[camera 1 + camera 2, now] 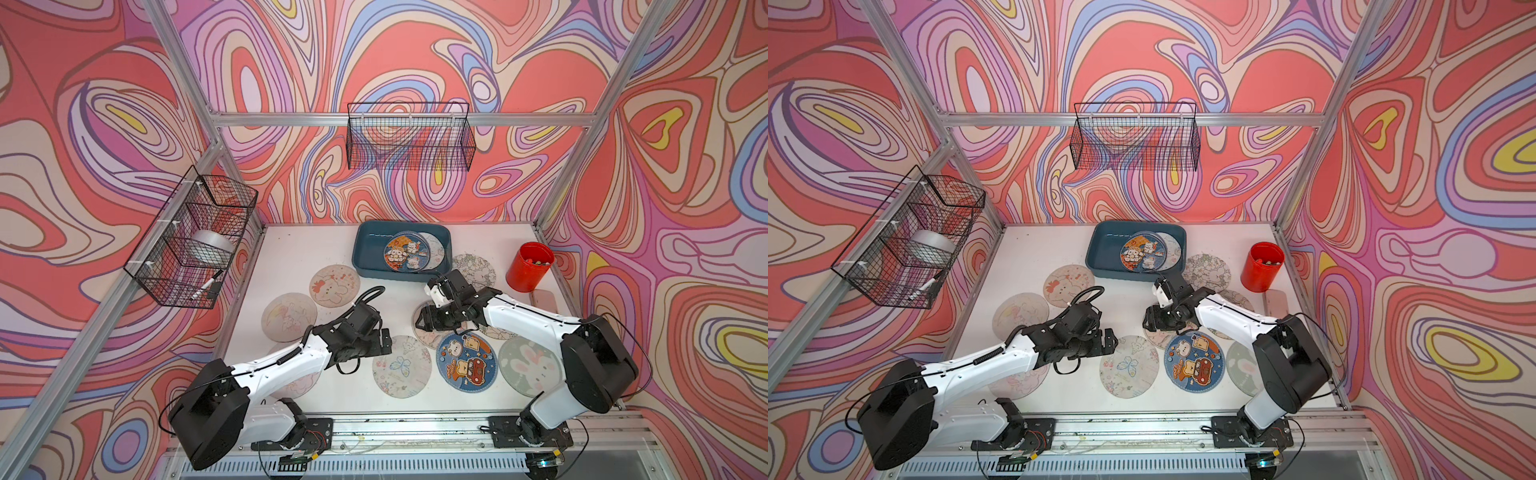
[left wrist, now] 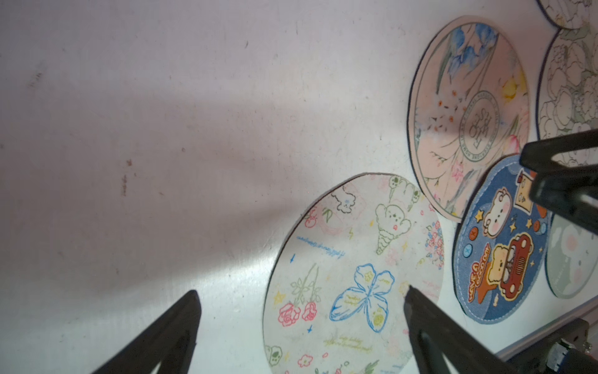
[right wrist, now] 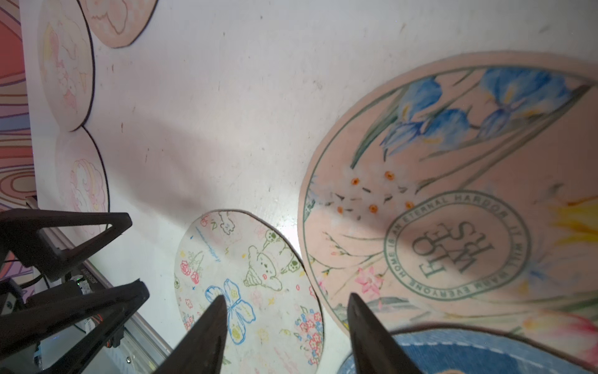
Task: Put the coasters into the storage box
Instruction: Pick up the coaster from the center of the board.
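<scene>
The teal storage box stands at the back middle of the table, with a blue-rimmed coaster lying over a grey one inside. Several coasters lie loose on the table. Among them are a butterfly one, a blue bear one and a pink floral one. My left gripper hovers wide open over the butterfly coaster's edge. Facing it, my right gripper is open and empty above the gap between the butterfly and floral coasters.
A red cup stands at the back right, with a flat pink object in front of it. Black wire baskets hang on the back wall and the left wall. More coasters lie at the left.
</scene>
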